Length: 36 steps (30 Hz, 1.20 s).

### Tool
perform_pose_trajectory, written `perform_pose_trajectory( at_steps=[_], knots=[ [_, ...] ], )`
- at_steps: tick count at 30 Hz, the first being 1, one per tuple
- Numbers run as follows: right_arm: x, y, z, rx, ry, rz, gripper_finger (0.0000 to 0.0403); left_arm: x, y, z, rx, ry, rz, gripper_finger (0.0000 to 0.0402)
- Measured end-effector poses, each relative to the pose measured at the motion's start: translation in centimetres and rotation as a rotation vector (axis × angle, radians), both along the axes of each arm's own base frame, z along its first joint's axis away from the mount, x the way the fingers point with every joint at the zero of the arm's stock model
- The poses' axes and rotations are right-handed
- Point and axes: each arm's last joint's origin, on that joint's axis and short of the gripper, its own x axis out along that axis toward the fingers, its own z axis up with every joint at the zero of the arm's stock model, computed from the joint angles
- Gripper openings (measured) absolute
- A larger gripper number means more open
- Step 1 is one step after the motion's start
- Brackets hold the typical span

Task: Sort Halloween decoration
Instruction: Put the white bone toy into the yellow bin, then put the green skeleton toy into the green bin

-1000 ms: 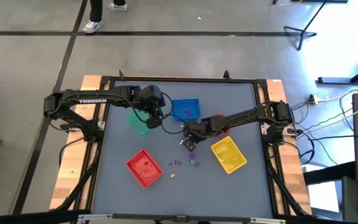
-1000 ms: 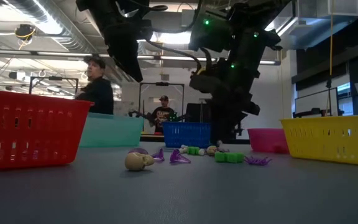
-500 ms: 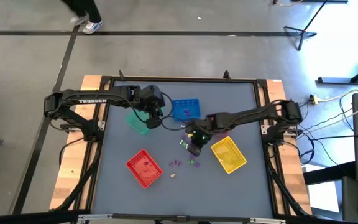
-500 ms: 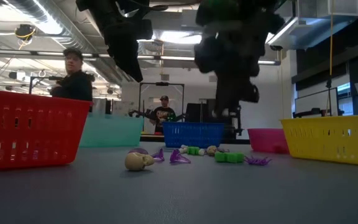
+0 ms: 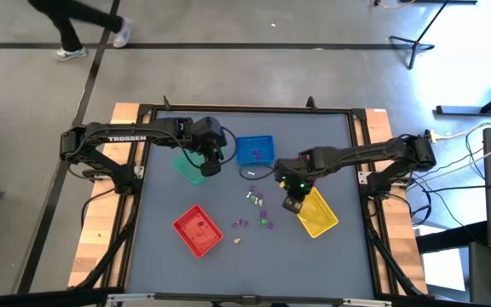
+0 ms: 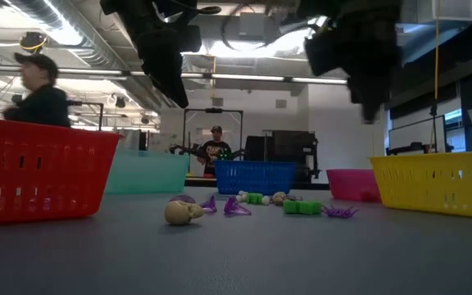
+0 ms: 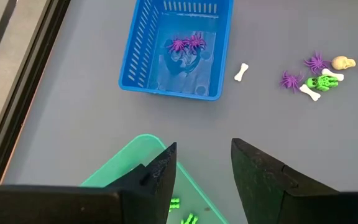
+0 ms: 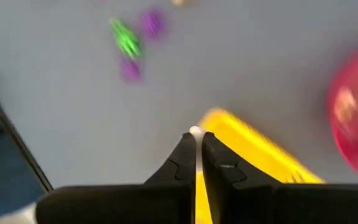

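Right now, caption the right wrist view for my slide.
Right gripper, shut on a small white trinket, above the yellow tray's corner.

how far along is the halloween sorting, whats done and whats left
Partly done. Purple trinkets already lie in the blue tray, and green ones in the green tray. In hand: the right gripper, shut on a tiny white piece, is at the yellow tray. The left gripper hangs open over the green tray. Left: the loose trinkets on the table.
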Motion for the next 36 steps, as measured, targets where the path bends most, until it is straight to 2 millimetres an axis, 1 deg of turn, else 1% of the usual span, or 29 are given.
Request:
perform_pose_trajectory(
  at_steps=[5, 10, 21, 24, 28, 32, 36],
  knots=[
    [-1.8, -0.1, -0.1, -0.011, 0.176, 0.018, 0.0009, 0.0, 0.0, 0.0, 0.0, 0.0, 0.0, 0.0137],
    [-2.8, -0.2, -0.1, -0.038, 0.284, 0.021, 0.0009, 0.0, 0.0, 0.0, 0.0, -0.001, 0.0, 0.0137],
    [-2.9, -0.2, -0.1, -0.044, 0.275, 0.065, 0.0013, 0.0, 0.0, 0.0, 0.0, -0.001, 0.0, 0.0137],
    [-2.9, -0.2, -0.1, -0.044, 0.275, 0.065, 0.0029, 0.0, 0.0, 0.0, 0.0, -0.001, 0.0, 0.0137],
    [-2.9, -0.3, -0.1, -0.048, 0.274, 0.064, 0.0066, 0.0, 0.0, 0.0, -0.002, -0.002, -0.002, 0.0137],
    [-2.8, -0.4, -0.1, -0.087, 0.274, 0.061, 0.0098, 0.1, -0.2, 0.0, -0.044, -0.014, -0.03, 0.0137],
    [-2.8, -0.4, -0.1, -0.105, 0.274, 0.06, 0.0115, 0.3, -1.0, 0.0, -0.103, -0.033, -0.07, 0.0137]
  ],
)
